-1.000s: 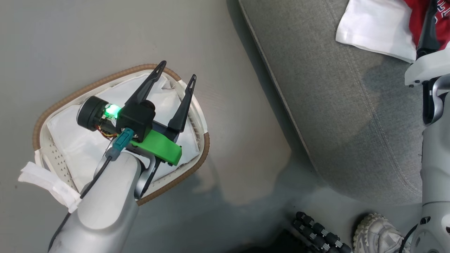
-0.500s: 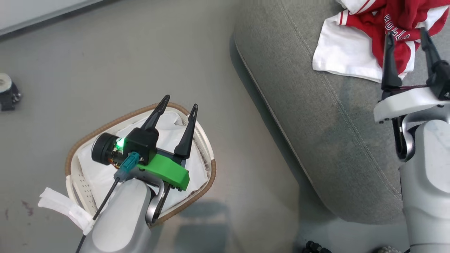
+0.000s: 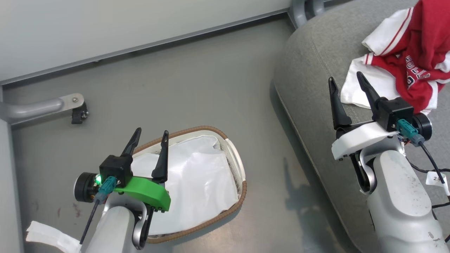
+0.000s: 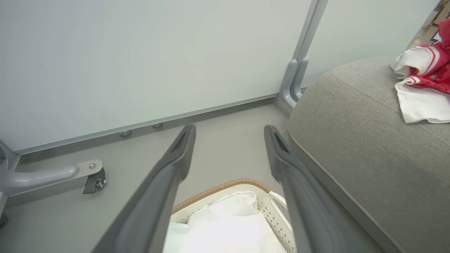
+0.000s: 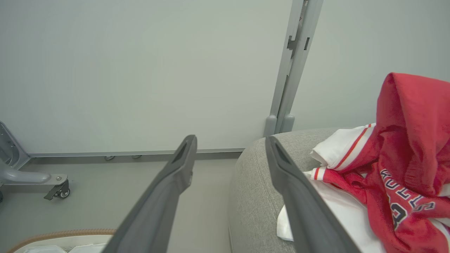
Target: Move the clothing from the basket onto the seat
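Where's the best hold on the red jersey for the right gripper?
Grip the jersey by its raised red fold, the right gripper coming in from its present side, jaws open across the ridge. The fold stands proud of the seat, so they should pinch cloth, not cushion.

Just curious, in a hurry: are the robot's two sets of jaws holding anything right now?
Left gripper: jaws open, holding nothing.
Right gripper: jaws open, holding nothing.

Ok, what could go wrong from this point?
Right gripper hangs open beside the clothing on the seat; moving off, it might snag and drag the fabric. Left gripper hangs open over the basket, where a white liner lies; it might get grabbed as clothing.
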`<state>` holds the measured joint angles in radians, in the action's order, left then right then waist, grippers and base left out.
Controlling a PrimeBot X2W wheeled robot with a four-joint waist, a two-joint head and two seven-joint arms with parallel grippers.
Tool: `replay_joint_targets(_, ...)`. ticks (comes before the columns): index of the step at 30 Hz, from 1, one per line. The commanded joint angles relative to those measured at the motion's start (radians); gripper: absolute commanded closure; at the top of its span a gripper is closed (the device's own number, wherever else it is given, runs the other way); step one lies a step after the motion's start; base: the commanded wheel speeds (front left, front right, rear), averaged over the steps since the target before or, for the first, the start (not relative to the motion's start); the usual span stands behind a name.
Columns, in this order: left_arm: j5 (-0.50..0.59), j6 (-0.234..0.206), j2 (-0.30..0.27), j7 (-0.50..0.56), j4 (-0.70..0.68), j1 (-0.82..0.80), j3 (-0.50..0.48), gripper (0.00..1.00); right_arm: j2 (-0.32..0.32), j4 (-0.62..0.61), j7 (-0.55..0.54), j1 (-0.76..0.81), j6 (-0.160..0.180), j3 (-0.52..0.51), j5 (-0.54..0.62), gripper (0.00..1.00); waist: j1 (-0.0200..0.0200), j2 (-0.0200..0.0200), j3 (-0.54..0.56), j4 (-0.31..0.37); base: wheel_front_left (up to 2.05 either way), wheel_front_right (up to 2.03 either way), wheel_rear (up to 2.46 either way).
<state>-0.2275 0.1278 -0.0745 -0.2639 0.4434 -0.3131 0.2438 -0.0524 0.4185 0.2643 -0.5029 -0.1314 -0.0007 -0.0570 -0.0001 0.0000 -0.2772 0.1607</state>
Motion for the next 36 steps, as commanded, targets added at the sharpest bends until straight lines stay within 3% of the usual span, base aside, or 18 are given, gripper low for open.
replay_joint_targets(1, 0.013, 0.000, 0.004, -0.001, 0.003, 0.022, -0.019, 0.00, -0.002, 0.006, 0.000, 0.021, 0.001, 0.011, -0.011, 0.00, 0.0001, 0.0000, 0.077, -0.087, 0.00, 0.00, 0.00)
replay_joint_targets(12, 0.061, -0.004, 0.009, -0.001, 0.035, 0.094, -0.162, 0.00, -0.002, 0.052, 0.000, 0.091, 0.001, 0.089, -0.083, 0.00, 0.0001, 0.0000, 0.161, -0.179, 0.00, 0.00, 0.00)
replay_joint_targets(22, 0.093, -0.015, 0.015, -0.001, 0.031, 0.198, -0.259, 0.00, -0.002, 0.082, 0.000, 0.175, 0.001, 0.100, -0.118, 0.00, 0.0001, 0.0000, 0.224, -0.210, 0.00, 0.00, 0.00)
replay_joint_targets(33, 0.041, -0.005, 0.023, -0.001, 0.020, 0.276, -0.270, 0.00, -0.001, 0.091, 0.000, 0.255, 0.001, 0.110, -0.138, 0.00, 0.0001, 0.0000, 0.260, -0.221, 0.00, 0.00, 0.00)
replay_joint_targets(34, 0.031, -0.006, 0.022, 0.000, 0.022, 0.263, -0.268, 1.00, 0.003, 0.091, 0.000, 0.245, 0.000, 0.111, -0.136, 1.00, 0.0001, 0.0000, 0.260, -0.221, 0.00, 0.00, 0.00)
replay_joint_targets(36, 0.029, -0.005, 0.025, 0.001, 0.037, 0.266, -0.268, 1.00, 0.006, 0.104, 0.000, 0.252, 0.000, 0.111, -0.137, 1.00, 0.0001, 0.0000, 0.261, -0.221, 0.00, 0.00, 0.00)
